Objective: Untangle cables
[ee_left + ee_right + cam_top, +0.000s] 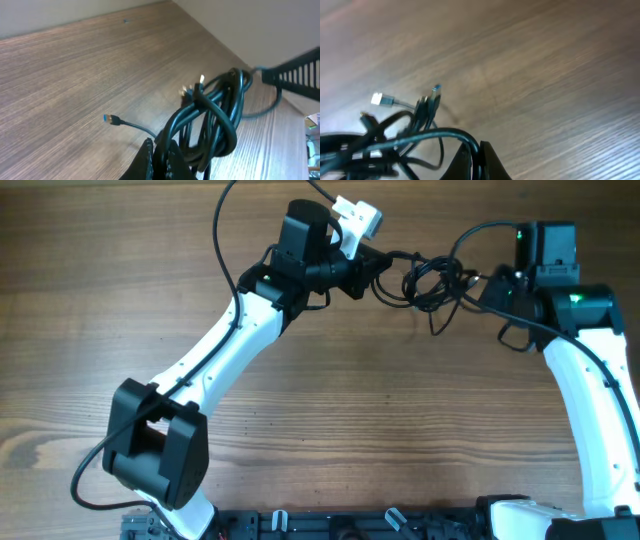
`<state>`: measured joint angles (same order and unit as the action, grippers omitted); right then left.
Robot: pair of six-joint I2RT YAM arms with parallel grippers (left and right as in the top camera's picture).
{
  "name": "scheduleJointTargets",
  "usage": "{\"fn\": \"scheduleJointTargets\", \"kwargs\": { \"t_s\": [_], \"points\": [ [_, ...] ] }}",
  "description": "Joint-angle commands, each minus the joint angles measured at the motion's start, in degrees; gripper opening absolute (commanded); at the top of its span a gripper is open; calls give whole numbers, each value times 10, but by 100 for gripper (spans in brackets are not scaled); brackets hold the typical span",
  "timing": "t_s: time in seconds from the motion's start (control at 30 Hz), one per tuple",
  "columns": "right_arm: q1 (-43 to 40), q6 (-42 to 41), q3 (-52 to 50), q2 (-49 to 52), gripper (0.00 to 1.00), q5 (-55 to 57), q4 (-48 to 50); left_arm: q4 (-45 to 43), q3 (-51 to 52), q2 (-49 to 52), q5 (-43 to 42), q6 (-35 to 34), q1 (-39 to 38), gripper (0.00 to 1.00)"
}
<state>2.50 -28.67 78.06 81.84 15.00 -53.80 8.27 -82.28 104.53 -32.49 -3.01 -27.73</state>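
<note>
Cables (pixel 432 280): one black knotted clump, upper middle-right of the overhead frame, above the wooden table (pixel 350 410), strung between the two grippers. The left gripper (pixel 375 268) is at the clump's left edge, clenched on a strand. In the left wrist view the cords (pixel 215 120) rise out of the closed fingertips (pixel 160 155). The right gripper (pixel 478 285) is at the clump's right edge, also clamped. In the right wrist view a thick cord (pixel 420 135) curves straight into its tips (pixel 477 160).

The clump's long axis runs left-right across the overhead frame, gripper to gripper, with one loose tail trailing toward the lower frame. The blue-tipped plug (pixel 111 119) hangs in the air and points frame-left in the left wrist view. The silver plug (pixel 379 99) points frame-left in the right wrist view.

Step in hand, by my read: pulling the knot apart. To do it well, draw the grippers apart slowly along that left-right axis, stay well above the wood, and watch that the loops loosen rather than cinch. If it tightens, let go and regrip a free plug end.
</note>
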Motion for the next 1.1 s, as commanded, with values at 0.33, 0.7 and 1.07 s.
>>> {"fn": "scheduleJointTargets", "kwargs": {
  "t_s": [0.33, 0.7, 1.07],
  "points": [
    [-82, 191, 7, -14, 4, -13, 349, 108, -1, 2, 115, 88, 49, 4],
    [-81, 196, 2, 23, 42, -502, 174, 41, -1, 2, -72, 40, 49, 4],
    [-9, 19, 2, 31, 49, -517, 173, -75, -1, 2, -89, -197, 46, 4]
  ]
}}
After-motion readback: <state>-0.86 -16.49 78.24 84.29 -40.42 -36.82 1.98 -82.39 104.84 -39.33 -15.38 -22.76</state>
